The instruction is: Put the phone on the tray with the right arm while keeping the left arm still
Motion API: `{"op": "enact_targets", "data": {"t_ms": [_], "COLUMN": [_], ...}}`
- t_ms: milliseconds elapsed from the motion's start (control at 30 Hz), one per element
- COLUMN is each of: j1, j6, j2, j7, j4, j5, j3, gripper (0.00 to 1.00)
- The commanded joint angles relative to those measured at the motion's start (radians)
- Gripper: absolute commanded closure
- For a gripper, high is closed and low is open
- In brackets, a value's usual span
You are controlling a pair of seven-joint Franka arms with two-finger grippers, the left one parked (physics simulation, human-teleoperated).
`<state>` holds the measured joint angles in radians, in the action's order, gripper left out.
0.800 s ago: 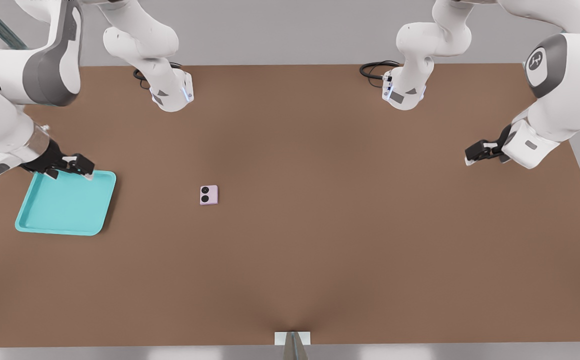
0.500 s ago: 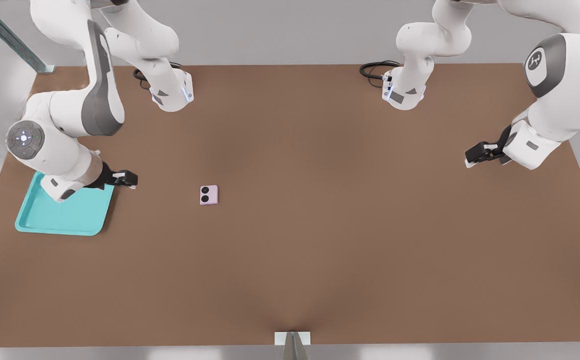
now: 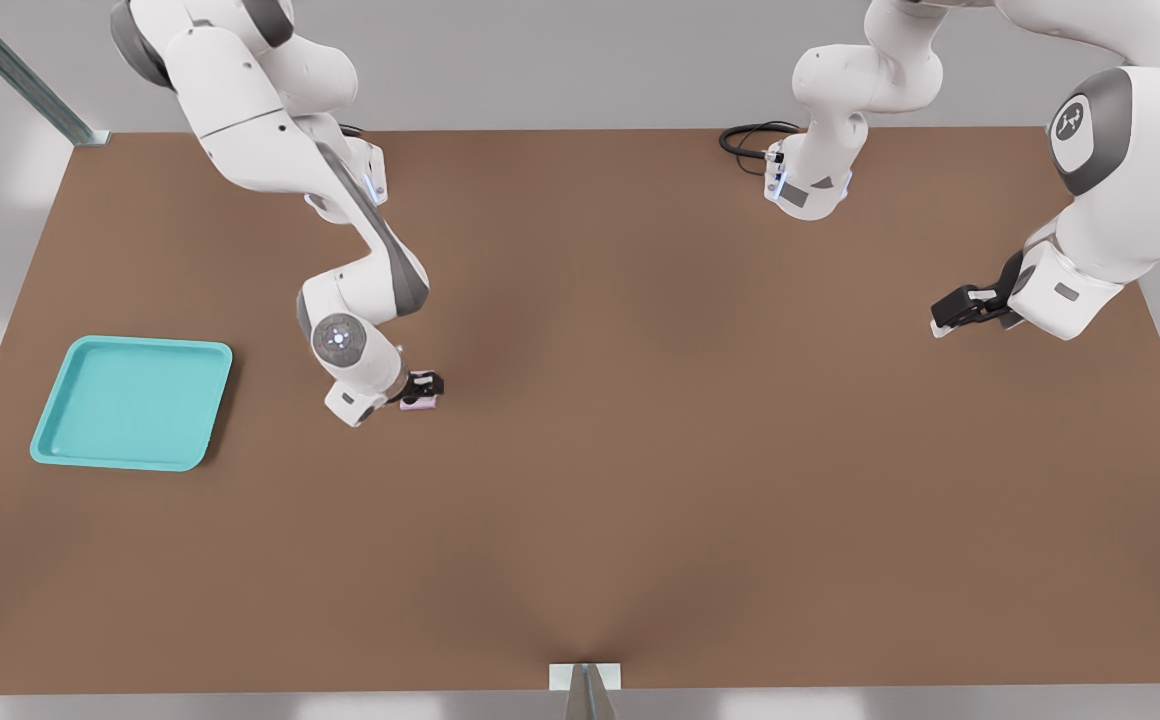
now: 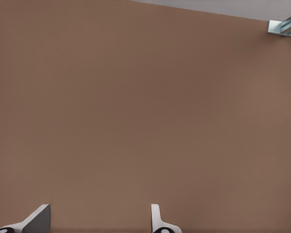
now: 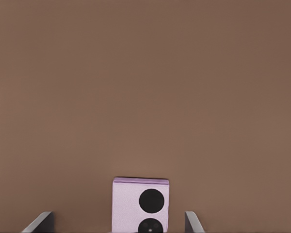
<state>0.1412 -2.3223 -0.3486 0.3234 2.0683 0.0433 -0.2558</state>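
Observation:
The pale pink-lilac phone [image 5: 140, 206] lies flat on the brown table with its two black lenses up. In the front view only a sliver of the phone [image 3: 419, 405] shows under my gripper [image 3: 424, 388]. The gripper [image 5: 117, 222] is open and low over the phone, one finger on each side and neither touching it. The right arm [image 3: 338, 337] reaches down to it from the back left. The turquoise tray [image 3: 130, 402] sits apart, near the table's edge at the front view's left, with nothing in it.
The parked left arm [image 3: 1090, 180] hangs over the table's edge at the front view's right. Both arm bases [image 3: 808, 185] stand at the back, with a black cable [image 3: 748, 136] beside one. A small bracket [image 3: 585, 678] marks the front edge.
The right arm swung from above the tray towards the front view's right and came down over the phone. Its gripper now straddles the phone. Phone and tray have not moved.

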Motion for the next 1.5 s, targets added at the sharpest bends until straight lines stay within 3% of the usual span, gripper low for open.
{"op": "enact_targets", "data": {"t_ms": [0,267,1133,1200,1300,1467], "j1": [0.000,0.020,-0.008,-0.008,-0.009,-0.012], "j6": [-0.086,-0.166,-0.244,-0.244,-0.243,-0.236], "j2": [-0.006,-0.075,-0.132,-0.132,-0.130,-0.119], "j7": [0.315,0.293,0.089,0.091,0.092,0.094], "j4": [0.019,0.075,0.159,0.159,0.159,0.157], "j5": [-0.005,0.000,0.015,0.013,0.013,0.013], "j3": [-0.007,-0.007,0.003,0.003,0.003,0.003], "gripper": [0.00,0.00,0.00,0.15,0.22,0.22]}}
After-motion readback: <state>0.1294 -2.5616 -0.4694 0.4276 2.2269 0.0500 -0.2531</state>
